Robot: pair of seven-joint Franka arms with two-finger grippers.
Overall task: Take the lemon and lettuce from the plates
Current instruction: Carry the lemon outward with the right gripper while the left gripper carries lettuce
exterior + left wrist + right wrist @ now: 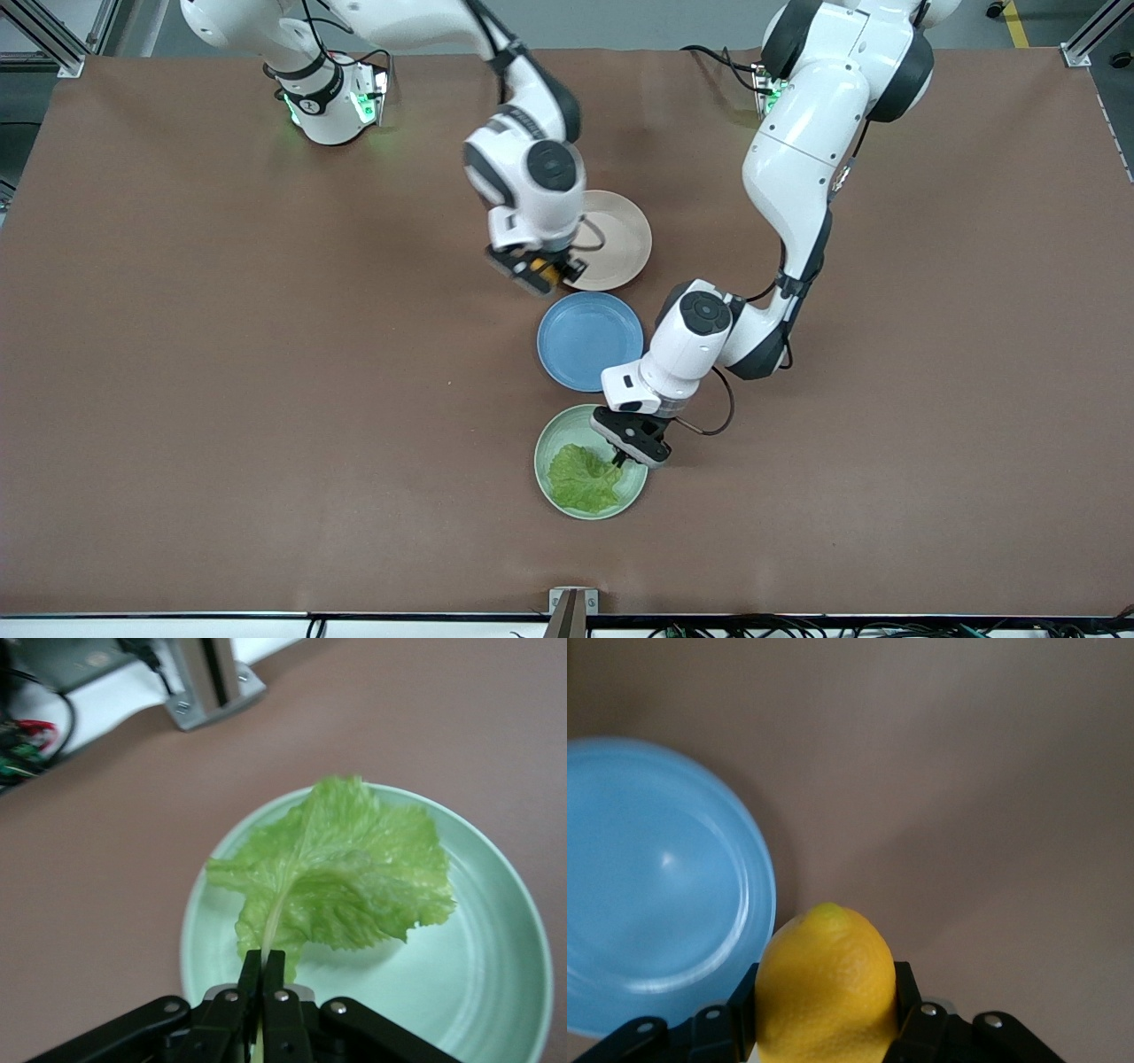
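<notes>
Right gripper (547, 275) is clamped on the firm lemon (824, 988), left gripper (263, 992) pinches the floppy lettuce (341, 873) by its stem, probably the sturdiest bit.

Brown table (221, 399), beige-pink plate (625, 239), blue plate (589, 341), mint green plate (554, 443) in a row

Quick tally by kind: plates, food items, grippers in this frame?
Plates: 3 (beige-pink plate, blue plate, mint green plate)
Food items: 2 (lemon in the right gripper, lettuce on the mint green plate, stem pinched by the left gripper)
Grippers: 2
Total: 7
</notes>
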